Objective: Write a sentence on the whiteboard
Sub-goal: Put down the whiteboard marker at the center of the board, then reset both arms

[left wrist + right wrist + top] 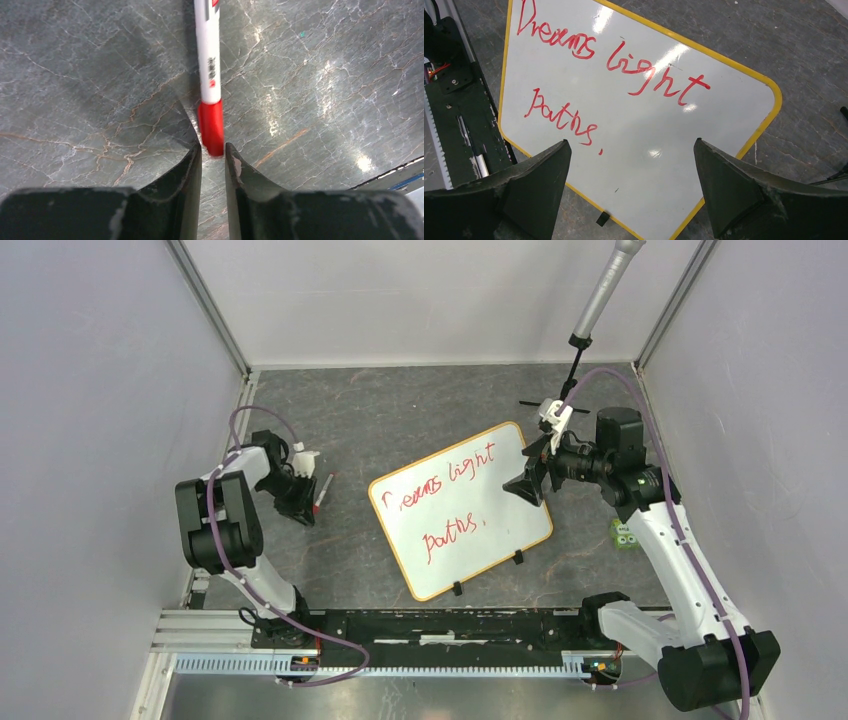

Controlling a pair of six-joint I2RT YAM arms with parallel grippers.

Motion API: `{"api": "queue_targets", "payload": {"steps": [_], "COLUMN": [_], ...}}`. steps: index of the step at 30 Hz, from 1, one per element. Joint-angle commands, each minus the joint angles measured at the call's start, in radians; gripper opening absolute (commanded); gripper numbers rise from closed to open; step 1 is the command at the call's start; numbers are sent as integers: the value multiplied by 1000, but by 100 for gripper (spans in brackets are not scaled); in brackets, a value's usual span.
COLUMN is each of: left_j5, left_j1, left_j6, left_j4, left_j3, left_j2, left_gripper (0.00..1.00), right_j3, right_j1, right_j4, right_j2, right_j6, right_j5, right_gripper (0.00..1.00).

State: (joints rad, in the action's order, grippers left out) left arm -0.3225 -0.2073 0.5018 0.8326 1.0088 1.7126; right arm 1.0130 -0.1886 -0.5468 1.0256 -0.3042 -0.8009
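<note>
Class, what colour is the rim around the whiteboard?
The whiteboard rim is orange-yellow, clearest in the right wrist view.

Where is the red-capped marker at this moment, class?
In the top view, the marker lies on the left side of the table, left of the whiteboard. Its red cap end sits right at the tips of the left pincer.

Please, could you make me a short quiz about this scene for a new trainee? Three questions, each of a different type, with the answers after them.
1. True or false: the right gripper is open over the whiteboard.
2. The writing on the whiteboard is: A) blue, B) red, C) black.
3. How many lines does the writing fill?
Key: 1 true; 2 B; 3 two.
</note>
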Motion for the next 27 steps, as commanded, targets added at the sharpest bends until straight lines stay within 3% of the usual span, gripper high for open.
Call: {"api": "queue_targets", "payload": {"steps": [1,8,13,20,27], "left_j5": [33,45,18,25,-38], "left_j1": [14,34,40,39,39], "left_j6": [40,37,31,5,-33], "left_j4": [-38,-24,38,94,201], "left_j3": [-21,-20,30,122,327], "left_j2": [11,-21,-69,-163,-202], "left_gripper": [32,43,57,99,100], "right_j3": [-1,8,14,59,118], "right_j1": [3,4,3,11,76], "right_j4": [7,-8,-22,-42,-57], "right_j2": [-18,-27,-42,-43,1], "right_j6": [-13,-22,-36,-45,-54], "right_j5": [15,27,47,113,122], "right_gripper": [98,98,98,98,98]}}
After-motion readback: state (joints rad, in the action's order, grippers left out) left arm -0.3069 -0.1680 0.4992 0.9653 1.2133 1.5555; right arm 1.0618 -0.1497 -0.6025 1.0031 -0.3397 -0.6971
